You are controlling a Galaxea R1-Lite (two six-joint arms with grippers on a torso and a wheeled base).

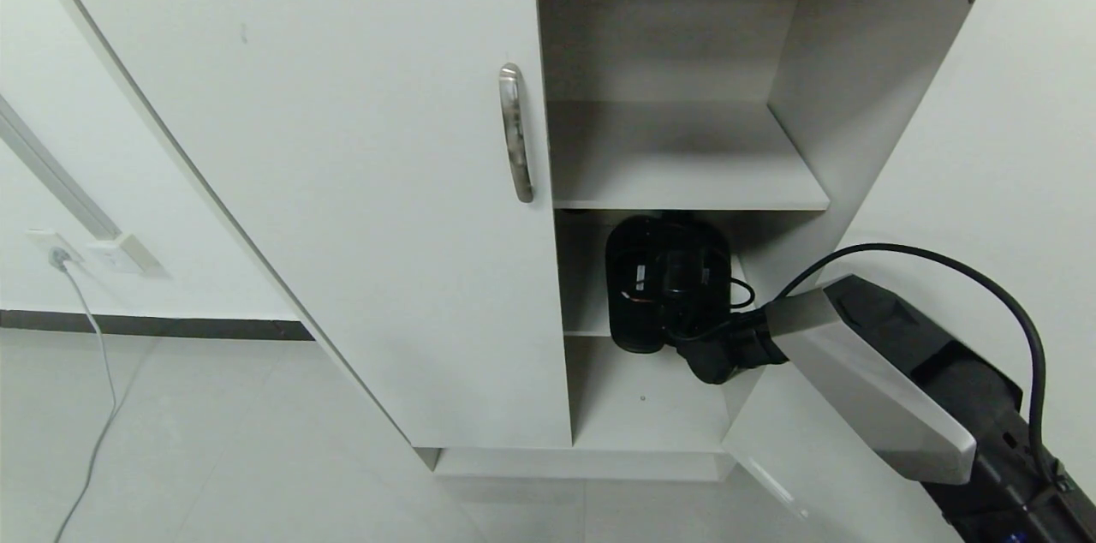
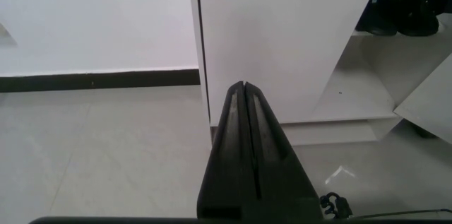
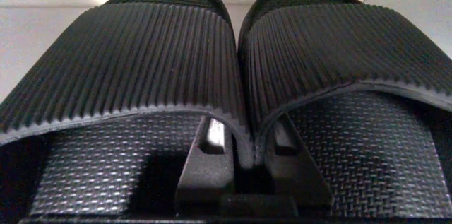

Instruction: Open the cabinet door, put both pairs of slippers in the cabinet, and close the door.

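The white cabinet, seen from the head camera. The right door stands swung open; the left door is closed, with its metal handle upright near the inner edge. The upper shelf is bare.

The pair of black slippers sits in the middle compartment, just below the upper shelf and at the front edge of the shelf beneath. I cannot tell whether the soles rest on that shelf. The right arm reaches in from the open-door side, a black cable arching over it.

In the right wrist view I see the two slippers side by side, ribbed straps uppermost and inner edges touching. The right gripper has one finger inside each slipper, and its jaws are pinched together on the two adjoining inner edges, so it holds both slippers as one.

In the left wrist view the left gripper hangs above the tiled floor, in front of the closed door and well apart from the slippers. Its jaws are pressed fully together, with nothing between them.
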